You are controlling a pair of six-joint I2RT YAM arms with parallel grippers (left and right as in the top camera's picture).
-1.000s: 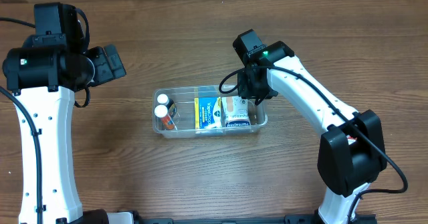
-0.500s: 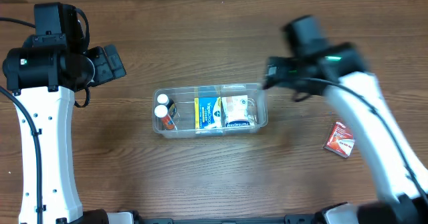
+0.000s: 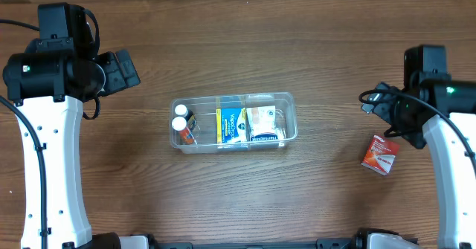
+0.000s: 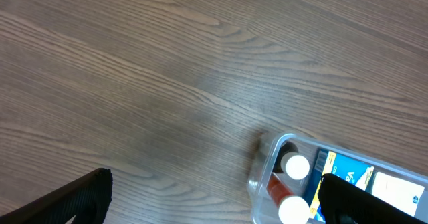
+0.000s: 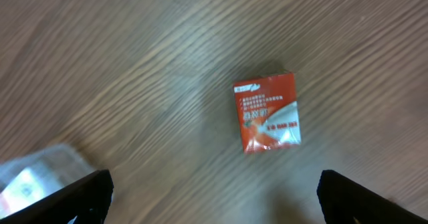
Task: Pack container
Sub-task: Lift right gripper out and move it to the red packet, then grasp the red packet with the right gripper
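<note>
The clear container [image 3: 231, 99] lies mid-table, holding two white-capped bottles [image 3: 180, 122], a blue box [image 3: 232, 125] and a white packet [image 3: 266, 124]. My left gripper [image 3: 121, 70] hovers up and left of it, open and empty. The left wrist view shows the container's left end [image 4: 260, 178] by my right finger, with the gripper [image 4: 214, 200] over bare wood. My right gripper [image 3: 385, 109] is open and empty at the far right, just above a small red box [image 3: 379, 153]. In the right wrist view the red box [image 5: 266, 112] lies flat ahead of the gripper [image 5: 214, 198].
The wooden table [image 3: 223, 197] runs all round the container. A blurred corner of the container [image 5: 32, 172] shows at the lower left of the right wrist view. The right arm's white link [image 3: 454, 167] runs down the right edge.
My right arm has swung from the container's right end out to the far right, above the red box, and its jaws have opened. The left arm has not moved.
</note>
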